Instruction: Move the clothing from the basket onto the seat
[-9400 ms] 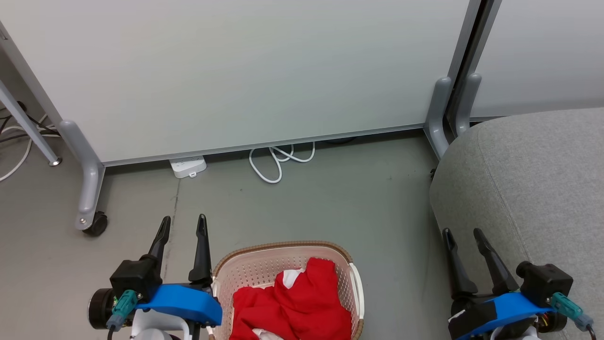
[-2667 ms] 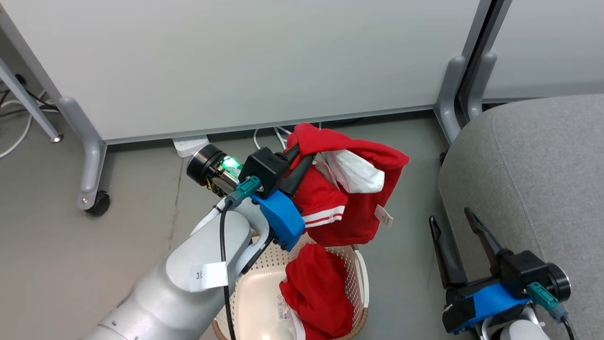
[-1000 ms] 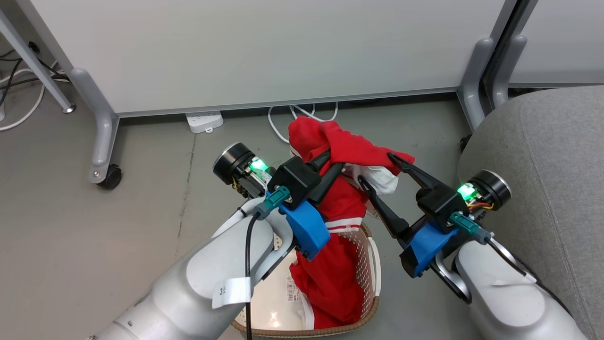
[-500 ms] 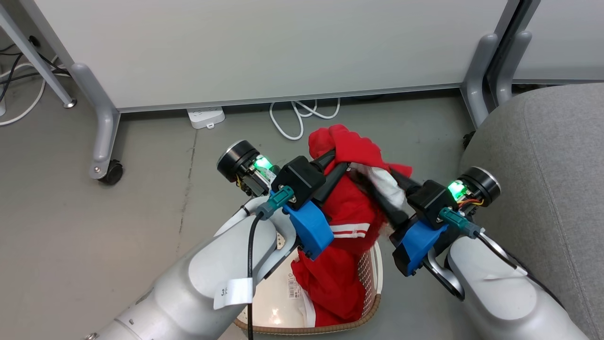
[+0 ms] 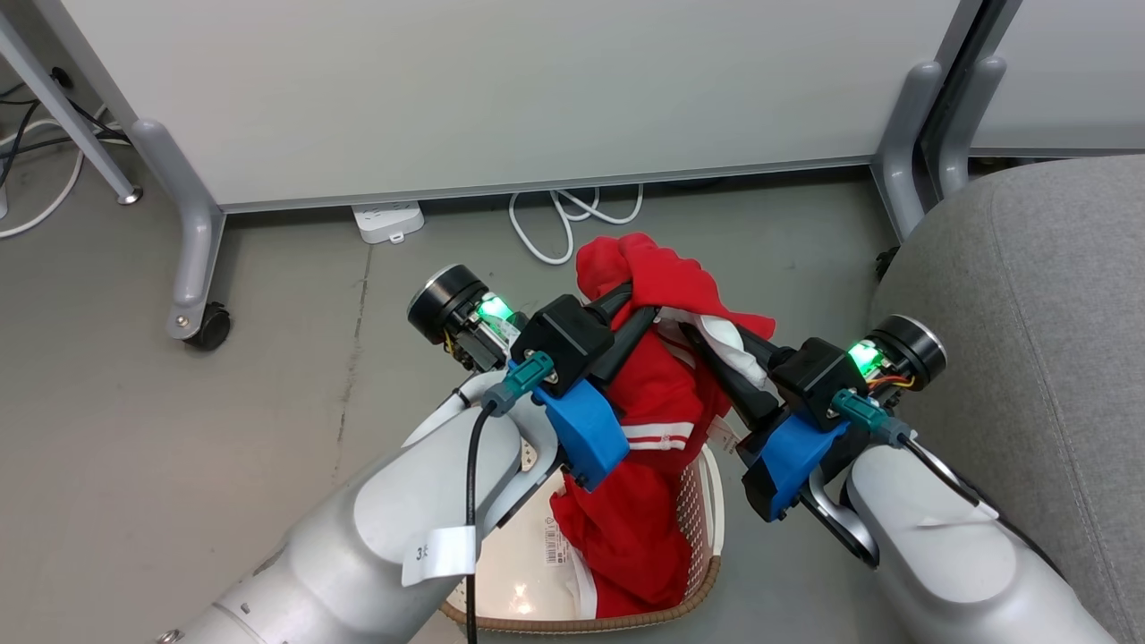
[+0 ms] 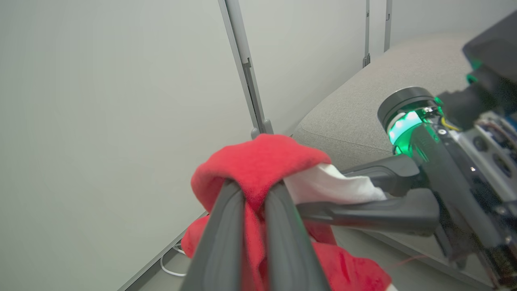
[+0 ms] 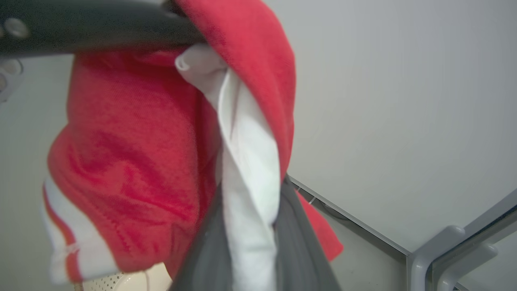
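The left gripper (image 5: 637,302) is clenched on the red clothing (image 5: 657,394), held above the basket (image 5: 707,572), its tail seemingly trailing inside. The right gripper (image 5: 711,335) pinches the white lining (image 7: 246,161), likely sharing the load toward the seat (image 5: 1029,268).

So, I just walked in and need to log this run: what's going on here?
The robot holds a bright red fabric garment with white lining up over a cream perforated plastic laundry basket. Its left end effector is shut on a red fold at the top, and its right end effector is shut on the white lining beside it. The garment's lower end hangs inside the basket; the large grey upholstered seat lies to the robot's right.
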### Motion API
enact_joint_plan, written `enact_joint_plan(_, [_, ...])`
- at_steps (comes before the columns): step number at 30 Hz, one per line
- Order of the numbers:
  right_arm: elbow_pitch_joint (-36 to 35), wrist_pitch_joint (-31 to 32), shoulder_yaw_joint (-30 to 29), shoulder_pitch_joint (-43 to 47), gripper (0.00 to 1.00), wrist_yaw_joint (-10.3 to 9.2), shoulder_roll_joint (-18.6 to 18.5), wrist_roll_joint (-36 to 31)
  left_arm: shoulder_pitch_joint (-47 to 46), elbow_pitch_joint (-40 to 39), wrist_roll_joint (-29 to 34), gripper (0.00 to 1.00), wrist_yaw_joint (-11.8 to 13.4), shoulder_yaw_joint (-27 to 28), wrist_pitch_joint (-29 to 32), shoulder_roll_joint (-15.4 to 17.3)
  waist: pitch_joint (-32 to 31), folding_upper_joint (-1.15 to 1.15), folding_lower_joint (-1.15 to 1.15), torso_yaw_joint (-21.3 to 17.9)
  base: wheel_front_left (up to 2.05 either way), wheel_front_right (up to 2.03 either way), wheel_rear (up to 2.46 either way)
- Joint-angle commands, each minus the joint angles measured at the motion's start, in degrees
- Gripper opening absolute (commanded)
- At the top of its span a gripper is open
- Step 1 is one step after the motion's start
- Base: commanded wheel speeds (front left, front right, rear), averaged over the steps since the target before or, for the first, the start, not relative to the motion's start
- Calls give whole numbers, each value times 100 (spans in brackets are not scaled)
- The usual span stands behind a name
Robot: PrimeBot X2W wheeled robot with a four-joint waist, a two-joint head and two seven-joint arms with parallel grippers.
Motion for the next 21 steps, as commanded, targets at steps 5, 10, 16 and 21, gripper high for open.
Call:
enact_joint_plan(5, [-33,-6,-75,-65,0,1,23,17,-71,15,-49,78,47,4,-30,18,-6,0,0,-8,0,0,0])
enact_joint_plan(10, [-94,-6,-317,28,0,1,83,-46,-63,36,-78,100,48,-4,-29,15,-4,0,0,-20,0,0,0])
enact_joint_plan(16, [-172,-6,-597,179,0,1,186,-71,16,44,-68,100,62,-34,-32,37,10,0,0,-64,0,0,0])
enact_joint_plan(21, [-290,-7,-888,276,0,1,258,-104,34,-28,-5,100,111,-42,-31,88,116,0,0,-240,0,0,0])
